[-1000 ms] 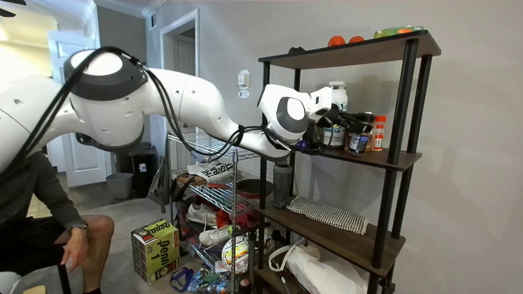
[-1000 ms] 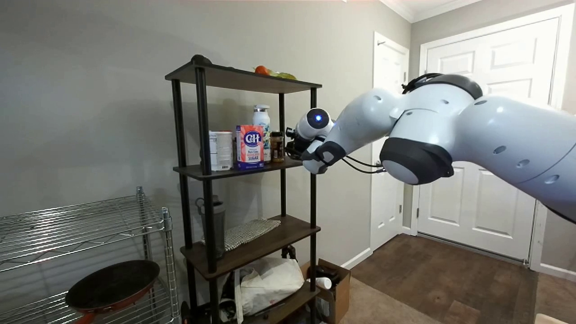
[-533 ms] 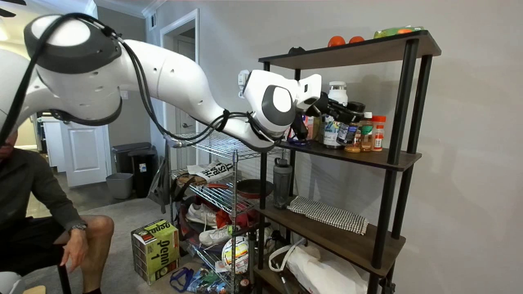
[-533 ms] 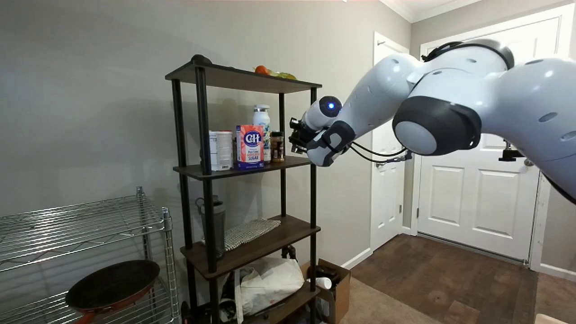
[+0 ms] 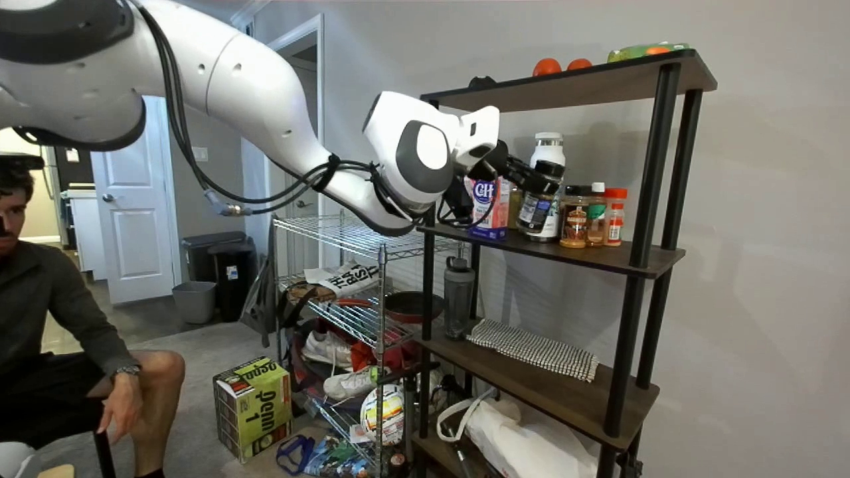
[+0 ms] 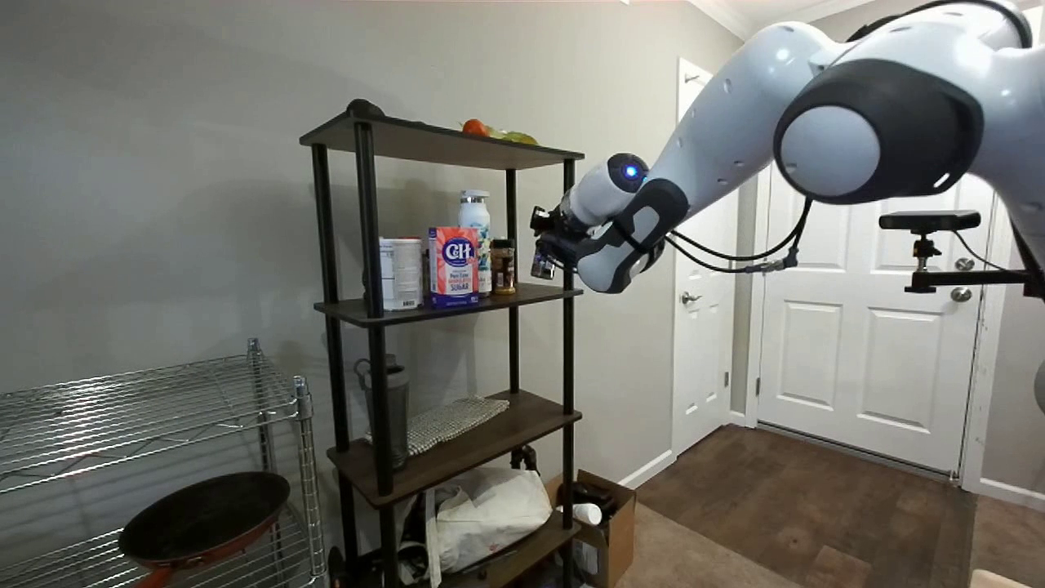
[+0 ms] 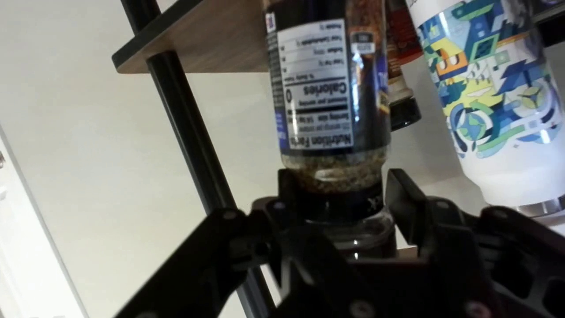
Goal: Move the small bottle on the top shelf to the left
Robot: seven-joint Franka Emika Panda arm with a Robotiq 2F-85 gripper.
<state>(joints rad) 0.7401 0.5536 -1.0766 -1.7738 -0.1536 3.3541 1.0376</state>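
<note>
End effector (image 7: 339,181): is pinching the small bottle (image 7: 318,97) near its dark cap, its fingers (image 7: 407,207) pressing on both sides.
Small bottle: is hanging tilted, base lowest; in an exterior view it is partly covering the white bottle (image 5: 548,149), left of the spice jar (image 5: 574,216).
Base: the views are leaving unclear whether it is hanging over the shelf (image 5: 588,255) or just in front of its edge.
Shelf: is sitting second from the top in the tall rack (image 5: 654,166), carrying the white bottle, spice jar, sugar carton (image 5: 488,216) and red-topped containers (image 5: 615,226).
Wire rack (image 6: 303,408): is standing beside the tall rack.
</note>
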